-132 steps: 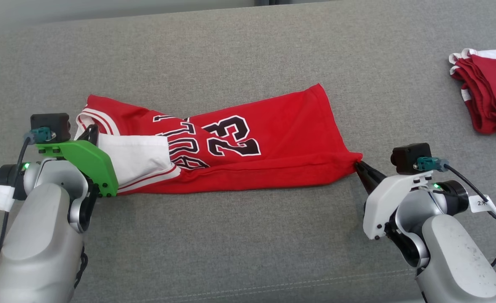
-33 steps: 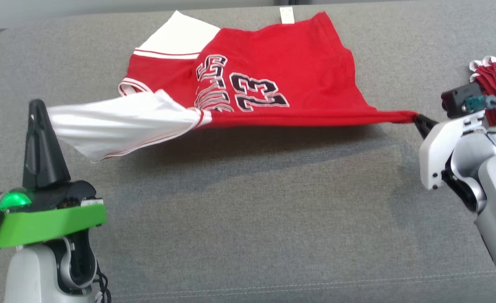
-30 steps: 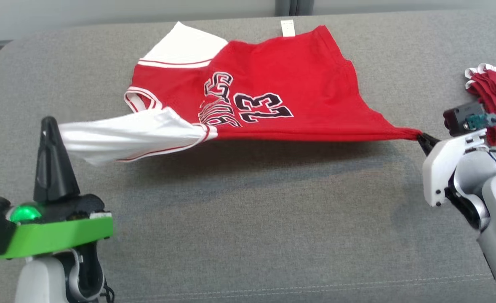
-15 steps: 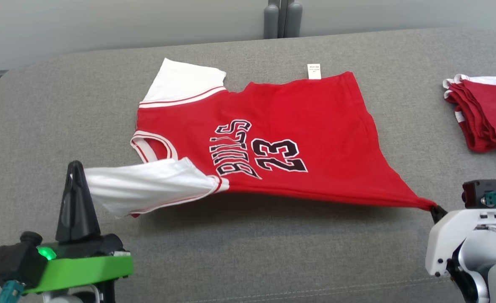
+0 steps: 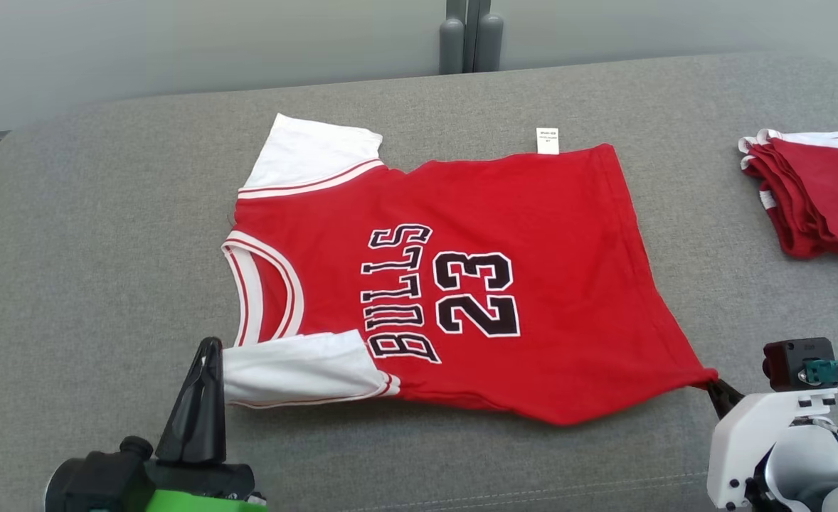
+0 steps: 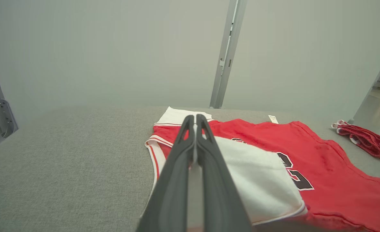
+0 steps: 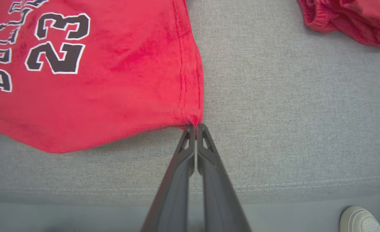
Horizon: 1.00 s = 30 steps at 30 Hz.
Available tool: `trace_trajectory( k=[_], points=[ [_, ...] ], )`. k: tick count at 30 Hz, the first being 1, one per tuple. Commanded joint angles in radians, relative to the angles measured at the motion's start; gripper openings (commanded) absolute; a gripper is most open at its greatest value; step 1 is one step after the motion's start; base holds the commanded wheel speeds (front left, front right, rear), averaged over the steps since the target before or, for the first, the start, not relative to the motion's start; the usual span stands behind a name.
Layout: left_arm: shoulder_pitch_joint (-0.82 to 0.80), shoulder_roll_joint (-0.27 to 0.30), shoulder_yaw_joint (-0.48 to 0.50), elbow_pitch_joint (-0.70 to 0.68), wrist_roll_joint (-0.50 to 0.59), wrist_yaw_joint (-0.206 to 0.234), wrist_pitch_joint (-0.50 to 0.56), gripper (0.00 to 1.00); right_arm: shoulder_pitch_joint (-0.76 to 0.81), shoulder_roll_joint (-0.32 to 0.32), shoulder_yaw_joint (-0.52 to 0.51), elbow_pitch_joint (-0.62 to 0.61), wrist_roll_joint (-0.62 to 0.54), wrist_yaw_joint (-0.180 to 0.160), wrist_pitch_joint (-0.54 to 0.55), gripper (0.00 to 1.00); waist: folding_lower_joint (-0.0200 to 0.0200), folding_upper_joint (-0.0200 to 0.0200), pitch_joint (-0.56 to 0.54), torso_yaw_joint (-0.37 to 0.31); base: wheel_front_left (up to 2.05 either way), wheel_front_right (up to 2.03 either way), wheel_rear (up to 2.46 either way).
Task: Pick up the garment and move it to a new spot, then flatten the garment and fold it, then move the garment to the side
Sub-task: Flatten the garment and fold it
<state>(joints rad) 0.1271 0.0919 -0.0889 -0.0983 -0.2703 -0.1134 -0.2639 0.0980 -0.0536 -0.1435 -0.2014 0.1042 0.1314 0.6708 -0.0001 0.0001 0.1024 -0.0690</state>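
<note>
1. The red shirt (image 5: 547,284) lies spread out in the middle of the gray worktop (image 5: 92,249), with "BULLS 23" facing up.
2. The left pincer (image 5: 209,350) is squeezed tight on the end of the near white sleeve (image 5: 298,370).
3. The right pincer (image 5: 715,388) is squeezed tight on the near bottom corner of the red shirt.
4. A small white tag (image 5: 547,140) pokes out at the far edge.
5. A pile of red clothes (image 5: 817,199) sits far off to the right.
6. A white shoe (image 7: 359,219) shows on the floor.
</note>
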Motion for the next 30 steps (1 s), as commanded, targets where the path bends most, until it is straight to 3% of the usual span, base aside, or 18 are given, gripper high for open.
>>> trace_trajectory(
  k=[1,12,30],
  points=[
    [-0.037,0.018,-0.019,0.013,0.011,-0.009,-0.001,0.0,-0.026,-0.025,0.026,-0.002,0.002,-0.002,-0.028,0.0,0.0001,-0.0001,0.003,0.003,0.0,0.0,0.0],
    [-0.232,0.048,-0.067,0.149,0.019,-0.017,-0.001,0.0,-0.199,-0.078,0.087,0.147,0.013,-0.002,-0.121,0.0,0.0001,-0.0001,0.039,0.003,0.0,0.0,0.0],
    [-0.518,0.134,-0.184,0.326,-0.008,-0.018,-0.001,0.0,-0.476,-0.078,0.096,0.438,-0.017,-0.002,-0.274,0.0,0.0001,-0.0001,0.147,0.003,0.0,0.0,0.0]
  ],
)
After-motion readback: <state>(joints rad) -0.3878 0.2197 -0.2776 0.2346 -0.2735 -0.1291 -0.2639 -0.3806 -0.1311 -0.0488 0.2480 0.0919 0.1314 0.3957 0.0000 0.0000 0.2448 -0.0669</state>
